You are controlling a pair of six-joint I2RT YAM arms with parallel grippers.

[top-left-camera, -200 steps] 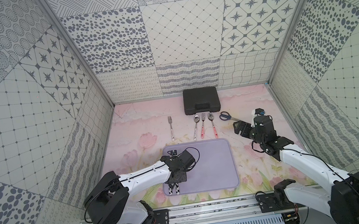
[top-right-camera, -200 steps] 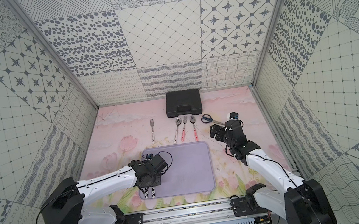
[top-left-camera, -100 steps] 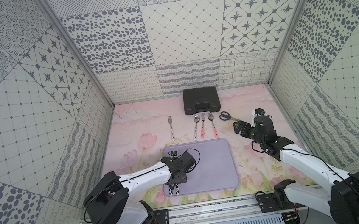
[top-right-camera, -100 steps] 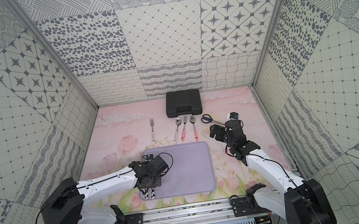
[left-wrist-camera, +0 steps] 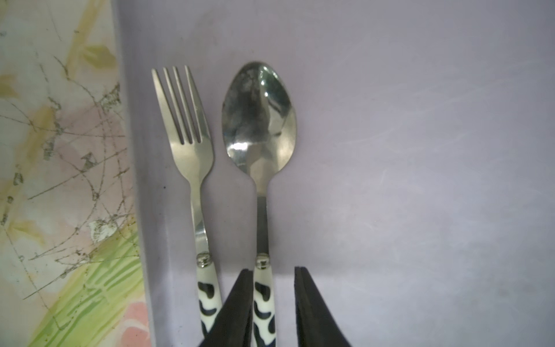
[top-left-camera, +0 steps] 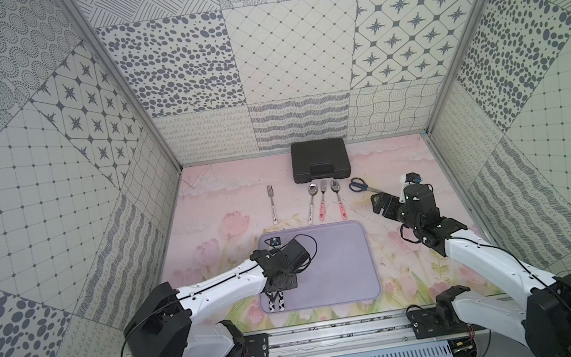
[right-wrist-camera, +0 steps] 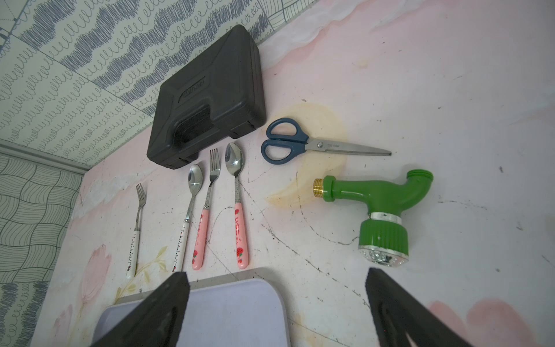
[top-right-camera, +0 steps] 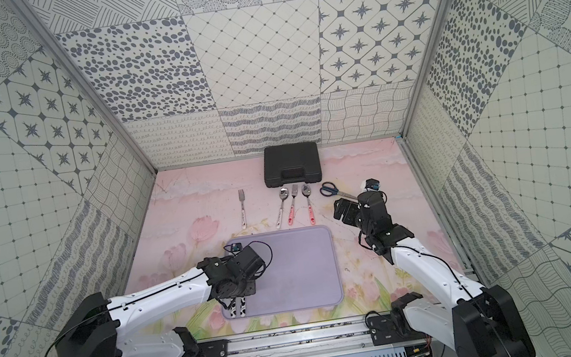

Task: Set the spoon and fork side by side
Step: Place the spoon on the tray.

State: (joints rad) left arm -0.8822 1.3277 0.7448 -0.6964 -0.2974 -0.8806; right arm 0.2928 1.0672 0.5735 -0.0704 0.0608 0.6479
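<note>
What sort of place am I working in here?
Probably a lab robot cell, not a kitchen: patterned panels box in a flower-printed tabletop, and a metal rail runs along its front.

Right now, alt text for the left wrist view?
A cow-patterned fork and spoon lie side by side, parallel, on a lilac mat near its edge. The left gripper has open jaws straddling the spoon's handle; floral tabletop shows beyond the mat.

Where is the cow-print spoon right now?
In the left wrist view the cow-print spoon lies on the purple mat beside the matching fork, handle between the parted jaws of the left gripper, at the mat corner nearest the left arm's base.
</note>
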